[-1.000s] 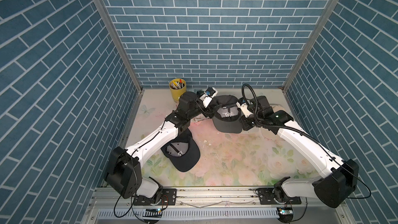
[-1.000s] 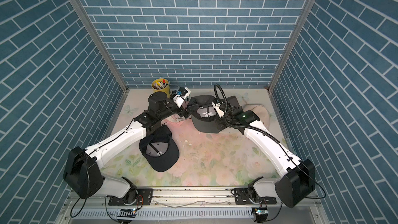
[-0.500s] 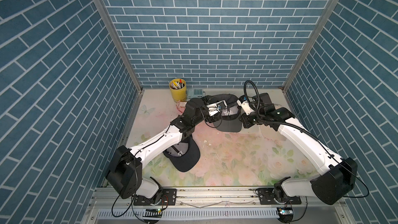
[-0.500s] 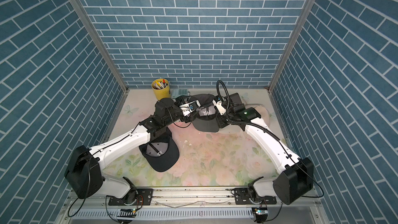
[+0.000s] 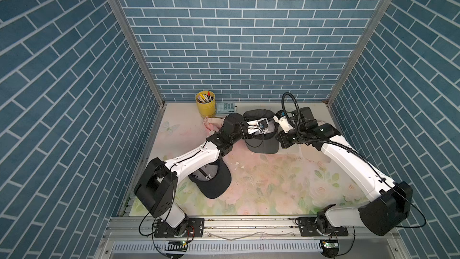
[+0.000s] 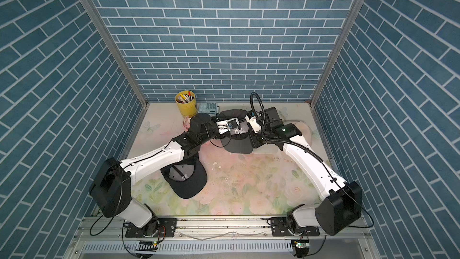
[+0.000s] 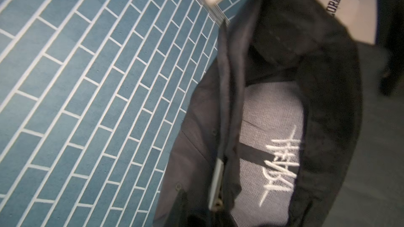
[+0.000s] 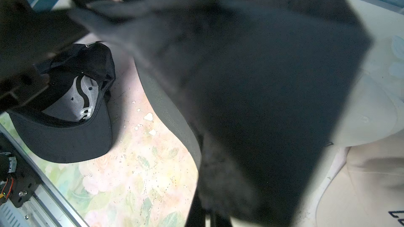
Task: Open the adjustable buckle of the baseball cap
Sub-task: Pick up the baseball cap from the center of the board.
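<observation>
Dark cap (image 5: 261,143) held off the surface (image 5: 263,190) near the back wall, between both arms; brim toward the camera in both top views. Right tool (image 5: 278,118) is pressed together on the cap's edge and appears to carry it; in the right wrist view the dark cloth fills about half the frame, blurred. Left tool (image 5: 264,122) lies over the crown opening. Whether it is spread or pinching cannot be told. The left wrist view looks into the cap: grey mesh lining, reversed white stitching, and the strap (image 7: 223,114) running along the rim, ending in a pale bar (image 7: 216,180), probably the buckle.

Step in hand, as judged: taking hold at the strap while the right arm steadies the cap; the buckle does not look undone.

Next move calls for a firm pinch on the bar or the strap's free end, then a pull along the strap against the right arm's hold, without twisting the soft cloth.

A second cap (image 5: 211,179) lies inside-up on the surface, well apart.
</observation>
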Tool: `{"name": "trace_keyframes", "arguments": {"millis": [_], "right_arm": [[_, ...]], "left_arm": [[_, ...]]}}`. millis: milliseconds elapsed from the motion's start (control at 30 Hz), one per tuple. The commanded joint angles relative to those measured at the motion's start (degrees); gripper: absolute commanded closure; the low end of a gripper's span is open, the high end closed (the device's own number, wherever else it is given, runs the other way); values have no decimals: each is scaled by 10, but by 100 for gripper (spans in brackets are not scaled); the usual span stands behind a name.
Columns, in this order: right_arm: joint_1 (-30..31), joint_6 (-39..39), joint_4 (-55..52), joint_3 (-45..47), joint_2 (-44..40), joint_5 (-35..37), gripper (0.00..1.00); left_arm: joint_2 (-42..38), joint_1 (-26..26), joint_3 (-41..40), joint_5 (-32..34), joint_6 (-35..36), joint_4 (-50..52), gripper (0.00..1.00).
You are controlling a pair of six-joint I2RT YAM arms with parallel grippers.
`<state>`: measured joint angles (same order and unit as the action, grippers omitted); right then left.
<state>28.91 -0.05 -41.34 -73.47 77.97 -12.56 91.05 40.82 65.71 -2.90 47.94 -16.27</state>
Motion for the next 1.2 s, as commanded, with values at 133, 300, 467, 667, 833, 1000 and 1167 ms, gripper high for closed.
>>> {"name": "trace_keyframes", "arguments": {"millis": [133, 300, 467, 667, 833, 1000, 1167], "right_arm": [[-3, -5, 42, 9, -19, -6, 100], [-5, 14, 99, 25, -46, 11, 82], [-6, 2, 139, 27, -72, 27, 69], [-7, -11, 128, 6, -60, -46, 68], [-6, 14, 157, 51, -78, -67, 67], [2, 30, 280, 124, -121, -59, 60], [18, 2, 373, 162, -136, -13, 59]], "left_arm": [[-24, 4, 8, -11, -53, -59, 100], [-37, 4, 2, -29, -97, -76, 100], [-41, 5, 16, -49, -136, -65, 100], [-35, 5, 41, -38, -186, -62, 100], [-23, 8, 79, 30, -241, -55, 100], [-9, 18, 127, 76, -290, -19, 100], [8, 26, 171, 94, -319, 21, 100]]}}
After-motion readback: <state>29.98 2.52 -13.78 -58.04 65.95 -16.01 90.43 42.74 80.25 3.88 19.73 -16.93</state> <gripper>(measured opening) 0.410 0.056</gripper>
